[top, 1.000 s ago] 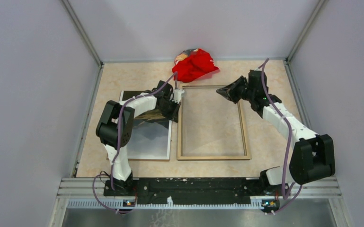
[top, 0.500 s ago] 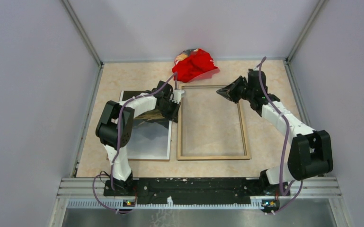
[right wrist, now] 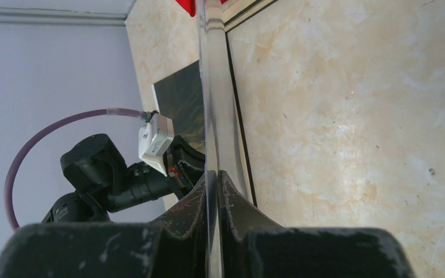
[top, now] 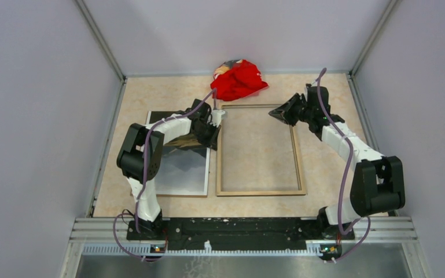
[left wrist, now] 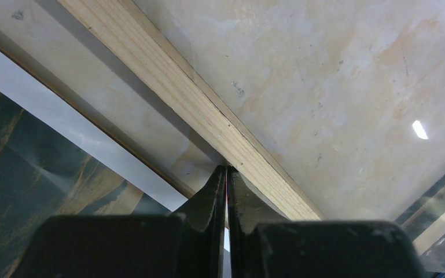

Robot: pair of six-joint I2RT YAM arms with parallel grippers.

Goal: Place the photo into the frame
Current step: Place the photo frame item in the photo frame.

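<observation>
Marbled tabletop [top: 150, 92] is carrying the photo [top: 182, 171] flat just left of the frame [top: 260, 191], both lying lengthwise near-to-far. The left gripper [left wrist: 227, 169] is touching the frame's left rail, jaws together. The right gripper [right wrist: 212, 174] is clamping a clear pane [right wrist: 214, 87] at the frame's far right corner.

No letters, numbers, brand names or signs are showing clearly enough to read in any view. The white block [right wrist: 153, 142] on the left arm [right wrist: 101, 168] is carrying a tiny red mark, too small to make out.
</observation>
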